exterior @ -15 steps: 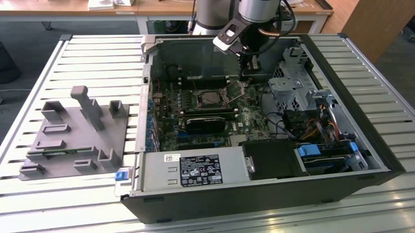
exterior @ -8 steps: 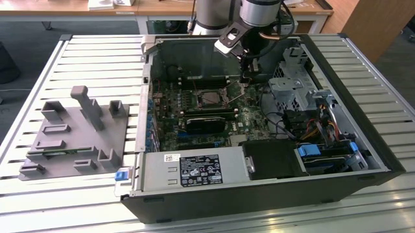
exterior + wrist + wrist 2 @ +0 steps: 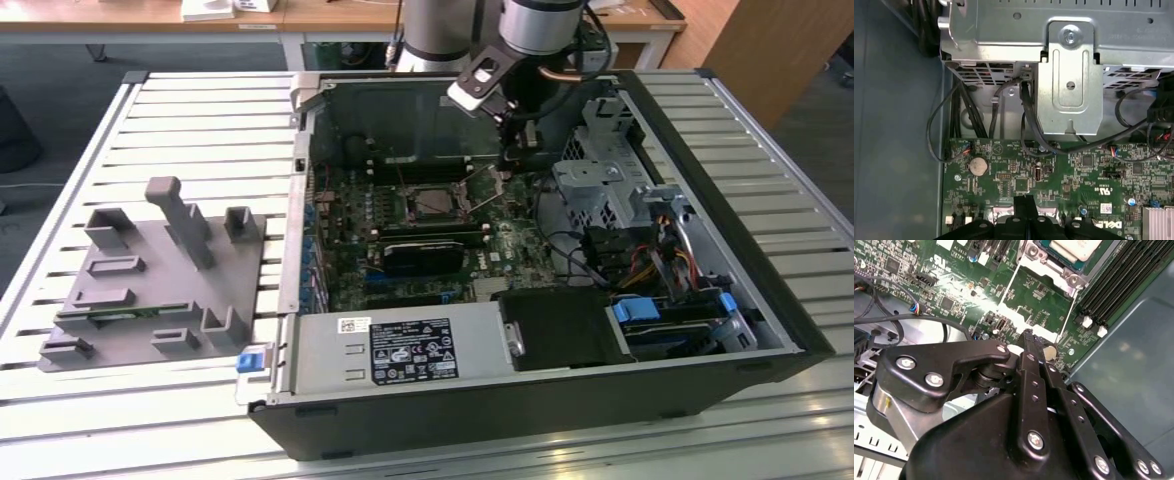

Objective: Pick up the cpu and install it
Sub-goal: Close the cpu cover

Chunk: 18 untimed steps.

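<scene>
Reaching down into the open computer case (image 3: 534, 415) that lies on the slatted table (image 3: 200, 120), the arm has its gripper (image 3: 1028, 336) near the socket (image 3: 1074, 276), a little off it and not touching it. Both wrist views show the black jaws pressed together at a narrow tip with nothing between them. The cpu (image 3: 1074, 247) sits inside the socket, pale metal top facing up, apart from the jaws. A thin metal frame (image 3: 1010, 285) is folded out from the socket toward the gripper, with the green board (image 3: 1019, 170) showing through its opening, and in the second wrist view the closed tip lines up with that frame's far edge. Long dark memory slots (image 3: 1119, 285) run just beside the socket. On the side of the gripper away from the socket, the first wrist view shows a round coin battery (image 3: 978, 165) on the board, black cables (image 3: 1029, 125) and a grey metal cage (image 3: 1069, 80). In the exterior view a grey power supply (image 3: 400, 350) fills the case's near corner, well apart from the socket, and a grey plastic holder (image 3: 147, 290) rests on the table outside the case, farther from the socket toward the exterior view's left.
</scene>
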Each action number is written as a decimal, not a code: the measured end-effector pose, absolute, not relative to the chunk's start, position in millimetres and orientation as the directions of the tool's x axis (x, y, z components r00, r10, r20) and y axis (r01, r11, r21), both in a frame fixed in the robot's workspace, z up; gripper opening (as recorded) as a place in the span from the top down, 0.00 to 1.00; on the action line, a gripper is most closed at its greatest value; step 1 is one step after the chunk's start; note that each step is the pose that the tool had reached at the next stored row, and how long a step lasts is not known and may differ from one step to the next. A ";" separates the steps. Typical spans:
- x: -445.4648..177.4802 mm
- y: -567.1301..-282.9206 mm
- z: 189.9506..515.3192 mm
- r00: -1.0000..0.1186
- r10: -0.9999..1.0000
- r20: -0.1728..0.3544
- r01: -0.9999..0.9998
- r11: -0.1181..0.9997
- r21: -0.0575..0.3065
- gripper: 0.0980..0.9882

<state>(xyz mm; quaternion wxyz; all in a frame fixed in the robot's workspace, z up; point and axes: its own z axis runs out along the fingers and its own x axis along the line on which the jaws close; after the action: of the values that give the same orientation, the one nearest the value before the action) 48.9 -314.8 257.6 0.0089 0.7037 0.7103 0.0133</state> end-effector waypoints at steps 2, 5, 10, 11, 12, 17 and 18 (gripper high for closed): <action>49.7 -314.4 257.3 -0.009 1.000 0.006 0.999 0.009 0.031 0.99; 51.7 -313.8 256.6 -0.009 1.000 0.006 0.999 0.009 0.031 0.99; 53.9 -313.3 255.2 -0.009 1.000 0.006 0.999 0.009 0.031 0.99; 54.3 -313.1 254.8 -0.009 1.000 0.006 0.999 0.009 0.031 0.99; 54.7 -313.0 254.5 -0.009 1.000 0.006 0.999 0.009 0.031 0.99; 56.6 -312.2 252.5 -0.009 1.000 0.006 0.999 0.009 0.031 0.99; 56.9 -312.0 252.1 -0.009 1.000 0.006 0.999 0.009 0.031 0.99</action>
<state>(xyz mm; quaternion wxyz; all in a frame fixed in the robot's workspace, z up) 56.9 -312.0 252.1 0.0089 0.7037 0.7103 0.0132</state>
